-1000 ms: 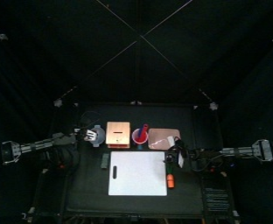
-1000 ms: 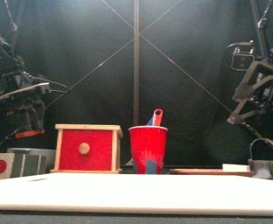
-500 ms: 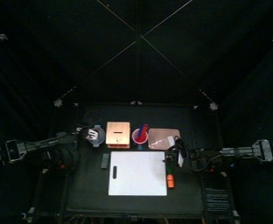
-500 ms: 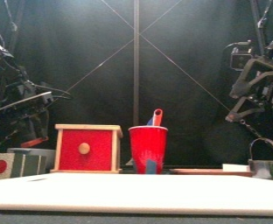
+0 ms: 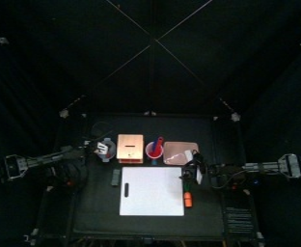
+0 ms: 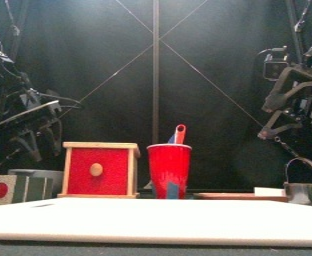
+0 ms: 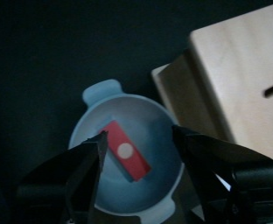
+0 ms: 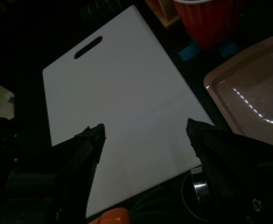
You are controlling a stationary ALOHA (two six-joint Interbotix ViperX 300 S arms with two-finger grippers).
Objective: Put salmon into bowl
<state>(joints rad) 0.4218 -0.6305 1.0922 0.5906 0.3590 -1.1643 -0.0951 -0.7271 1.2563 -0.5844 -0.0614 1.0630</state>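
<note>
I'm hovering my left gripper (image 7: 136, 175), jaws wide and empty, over the bowl (image 7: 109, 109) where the salmon (image 7: 127, 151) is lying. A wooden box (image 7: 233, 74) is sitting just beside it. My right gripper (image 8: 145, 144) is hanging open over the white board (image 8: 122, 92).

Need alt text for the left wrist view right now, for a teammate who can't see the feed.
The salmon, a small red piece with a pale spot, lies inside the pale blue bowl, framed by the open jaws of the left gripper above it. A light wooden box stands right beside the bowl on the dark table.

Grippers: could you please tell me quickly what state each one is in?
Left gripper: open, empty, above the salmon in the bowl.
Right gripper: open, empty.
</note>
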